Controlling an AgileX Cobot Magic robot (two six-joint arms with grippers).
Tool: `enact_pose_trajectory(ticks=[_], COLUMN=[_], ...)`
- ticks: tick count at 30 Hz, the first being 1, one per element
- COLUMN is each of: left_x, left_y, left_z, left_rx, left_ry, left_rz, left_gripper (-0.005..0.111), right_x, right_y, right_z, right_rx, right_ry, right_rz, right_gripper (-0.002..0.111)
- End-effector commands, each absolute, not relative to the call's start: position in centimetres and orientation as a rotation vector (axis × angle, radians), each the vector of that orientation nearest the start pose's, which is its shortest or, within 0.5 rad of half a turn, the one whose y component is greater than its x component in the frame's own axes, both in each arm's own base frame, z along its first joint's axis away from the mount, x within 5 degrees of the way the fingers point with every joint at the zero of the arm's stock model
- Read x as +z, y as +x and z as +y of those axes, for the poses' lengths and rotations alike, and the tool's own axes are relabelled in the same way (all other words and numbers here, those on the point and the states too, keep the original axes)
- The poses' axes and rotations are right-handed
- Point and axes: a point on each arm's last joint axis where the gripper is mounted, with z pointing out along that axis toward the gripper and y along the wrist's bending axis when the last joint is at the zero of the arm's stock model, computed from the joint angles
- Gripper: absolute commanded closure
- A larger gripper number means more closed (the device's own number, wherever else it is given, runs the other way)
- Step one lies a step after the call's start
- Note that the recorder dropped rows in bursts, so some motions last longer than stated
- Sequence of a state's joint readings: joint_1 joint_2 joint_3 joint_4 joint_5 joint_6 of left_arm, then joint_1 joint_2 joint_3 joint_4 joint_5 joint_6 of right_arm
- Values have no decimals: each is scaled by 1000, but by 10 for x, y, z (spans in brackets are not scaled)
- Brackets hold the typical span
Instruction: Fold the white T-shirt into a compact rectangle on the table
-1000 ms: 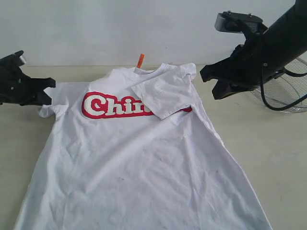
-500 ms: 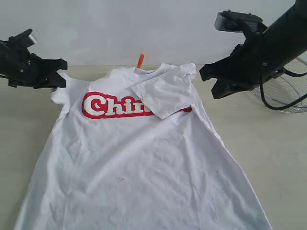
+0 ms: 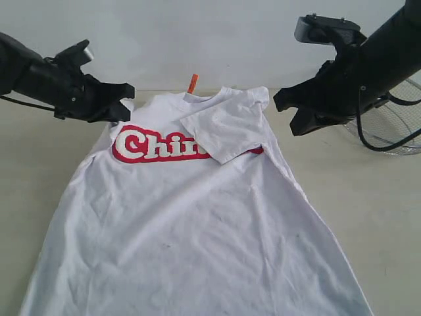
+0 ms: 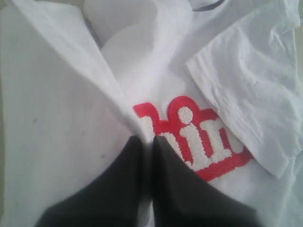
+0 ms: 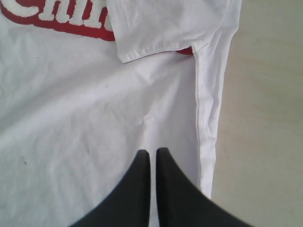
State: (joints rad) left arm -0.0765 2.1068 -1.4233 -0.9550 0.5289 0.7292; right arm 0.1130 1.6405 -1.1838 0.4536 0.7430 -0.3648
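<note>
The white T-shirt lies face up on the table, red-outlined lettering across the chest and an orange stick-like object behind the collar. Its right sleeve is folded in over the lettering. My left gripper is shut on the left sleeve, lifted over the shirt's left shoulder; in the left wrist view the cloth bunches up into the closed black fingers. My right gripper hangs shut and holds nothing, above the shirt's right edge.
A round wire-mesh basket stands at the far right behind the right arm. A pale wall runs along the table's back edge. Bare table shows to the right of the shirt.
My left gripper has carried the left sleeve up and to the right, from beside the shirt toward the chest lettering. The right arm has stayed still.
</note>
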Motion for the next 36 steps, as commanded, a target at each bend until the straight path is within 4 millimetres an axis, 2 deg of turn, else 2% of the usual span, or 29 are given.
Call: enact_pose_trajectory(ticks=[1,4,6,8,12,13,15,18,21,25,28,30,32,36], left_x=[137,130,129,130,132,133,135,143,160,192,202,199,189,173], left_y=[445,446,446,447,448,448,447,446,445,443,442,440,437,439], left_z=[-74,-75,-74,-74,-77,-78,-80,-79,-75,-57,-41,-32,-26,-26], left_rx=[-638,-653,-639,-637,-677,-696,-734,-743,-758,-701,-662,-619,-548,-508], left_ry=[46,13,40,49,42,42,40,89,92,100,53,50,72,84], left_rz=[2513,2521,2517,2504,2477,2469,2460,2447,2414,2345,2343,2385,2461,2511], left_gripper=[102,102,95,79,36,33,35,45,52,52,54,59,70,90], right_x=[260,260,260,260,260,260,260,260,260,260,260,260,260,260], right_y=[335,335,335,335,335,335,335,335,336,336,336,336,336,336], right_z=[65,65,65,65,65,65,65,65,65,65,65,65,65,65], right_rx=[431,431,431,430,430,430,430,430,427,425,424,424,424,423], right_ry=[-284,-284,-284,-283,-283,-283,-283,-283,-286,-285,-288,-288,-288,-287], right_rz=[2590,2590,2590,2588,2588,2588,2588,2588,2583,2579,2579,2579,2579,2577], right_gripper=[108,108,108,108,108,108,108,108,108,108,108,108,108,108])
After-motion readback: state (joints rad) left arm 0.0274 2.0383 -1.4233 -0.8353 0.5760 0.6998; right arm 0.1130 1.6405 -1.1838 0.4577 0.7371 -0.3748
